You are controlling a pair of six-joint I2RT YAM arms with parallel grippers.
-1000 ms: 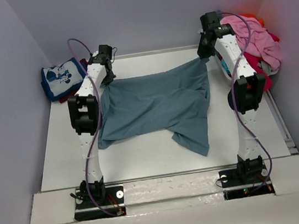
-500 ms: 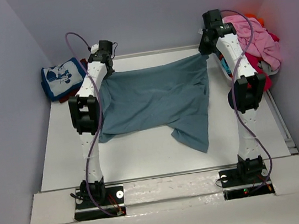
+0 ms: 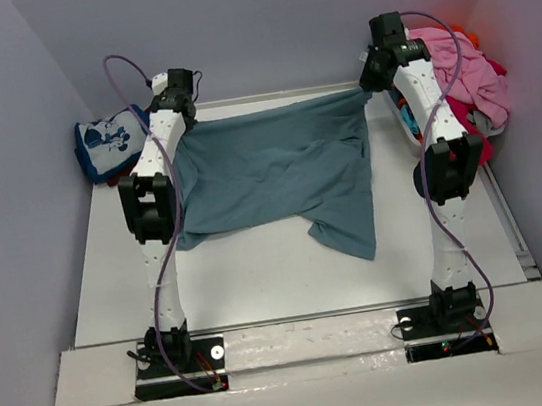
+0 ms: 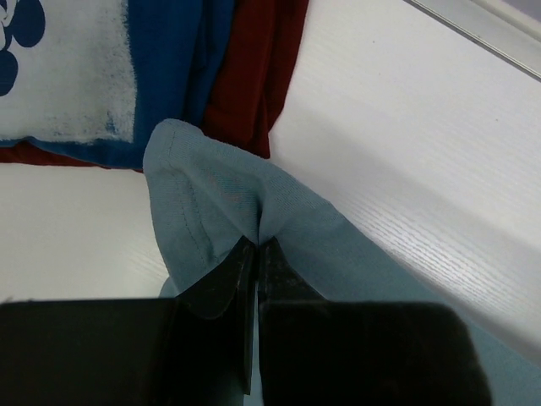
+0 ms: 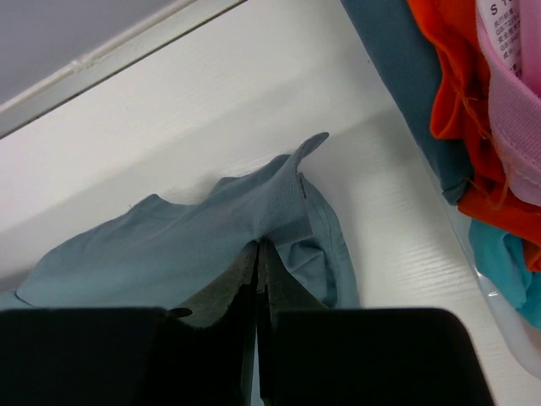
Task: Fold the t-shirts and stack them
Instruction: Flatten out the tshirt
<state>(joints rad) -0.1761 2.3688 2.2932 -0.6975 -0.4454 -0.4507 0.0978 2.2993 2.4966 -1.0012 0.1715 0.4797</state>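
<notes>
Two corners of the slate-blue t-shirt are pinched up near the far edge of the bench. The left gripper is clenched on one corner, its jaws closed with only cloth between them, and the right gripper is clamped the same way on the opposite corner. The far edge of the shirt is stretched between them, while the rest trails onto the bench toward the arms, with its lower right part bunched and skewed. Near the left gripper, the blue printed tee lies folded on a dark red tee, apparently the stack. Beyond the right arm is a heap with a pink tee, an orange tee and a teal tee. This looks like the spreading step before any fold. Next, I judge, both arms should lower the shirt flat under equal tension so the skewed part smooths out, and only then release.
</notes>
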